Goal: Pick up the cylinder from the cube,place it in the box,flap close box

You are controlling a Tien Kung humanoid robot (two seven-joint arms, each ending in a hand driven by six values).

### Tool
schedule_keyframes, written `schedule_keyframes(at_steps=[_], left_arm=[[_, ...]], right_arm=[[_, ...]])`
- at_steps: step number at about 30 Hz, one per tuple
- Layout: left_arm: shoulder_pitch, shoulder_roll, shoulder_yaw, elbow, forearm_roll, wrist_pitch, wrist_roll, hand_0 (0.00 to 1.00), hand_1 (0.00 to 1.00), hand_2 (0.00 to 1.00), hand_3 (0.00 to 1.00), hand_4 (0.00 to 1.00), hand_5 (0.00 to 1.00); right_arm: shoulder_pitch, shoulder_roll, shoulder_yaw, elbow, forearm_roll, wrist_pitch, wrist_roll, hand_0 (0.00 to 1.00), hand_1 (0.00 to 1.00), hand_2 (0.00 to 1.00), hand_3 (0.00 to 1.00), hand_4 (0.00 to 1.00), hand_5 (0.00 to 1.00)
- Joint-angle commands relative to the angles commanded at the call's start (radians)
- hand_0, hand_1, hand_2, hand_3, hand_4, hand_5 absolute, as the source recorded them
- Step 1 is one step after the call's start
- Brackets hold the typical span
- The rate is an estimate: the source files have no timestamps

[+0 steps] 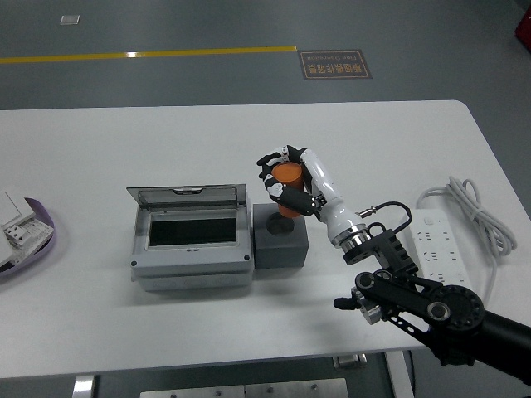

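Note:
An orange cylinder (289,177) is held just above a dark grey cube (280,237) in the middle of the table. My right hand (287,179) comes in from the lower right and its fingers are curled around the cylinder. A grey box (192,243) stands directly left of the cube, its clear flap lid (187,196) tilted open toward the back and its dark inside showing. The left hand is out of view.
A white power strip (436,246) with a coiled cable (470,203) lies at the right. A white and purple object (22,232) lies at the left table edge. The white table (166,145) extends behind the box.

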Motion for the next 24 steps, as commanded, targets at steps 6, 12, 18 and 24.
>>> schedule_keyframes(at_steps=[6, 12, 18, 24], left_arm=[[0.001, -0.002, -0.003, 0.001, 0.003, 0.0, 0.002, 0.513, 0.557, 0.558, 0.595, 0.72, 0.15], [0.0, -0.002, -0.006, 0.002, 0.007, 0.0, 0.003, 0.513, 0.557, 0.558, 0.595, 0.72, 0.15], [0.0, -0.002, -0.012, 0.003, 0.014, -0.001, 0.007, 0.513, 0.557, 0.558, 0.595, 0.721, 0.15], [-0.001, 0.001, -0.018, 0.002, 0.023, -0.002, 0.01, 0.513, 0.557, 0.558, 0.596, 0.72, 0.148]], right_arm=[[-0.011, -0.03, 0.004, 0.125, -0.195, 0.075, -0.144, 0.241, 0.27, 0.274, 0.277, 0.002, 0.002], [0.033, -0.011, -0.032, 0.207, -0.417, 0.199, -0.308, 0.189, 0.244, 0.267, 0.267, 0.002, 0.002], [0.118, 0.034, -0.09, 0.211, -0.625, 0.334, -0.508, 0.185, 0.246, 0.269, 0.266, 0.002, 0.002], [0.198, 0.086, -0.166, 0.19, -0.794, 0.449, -0.699, 0.201, 0.261, 0.287, 0.276, 0.002, 0.002]])
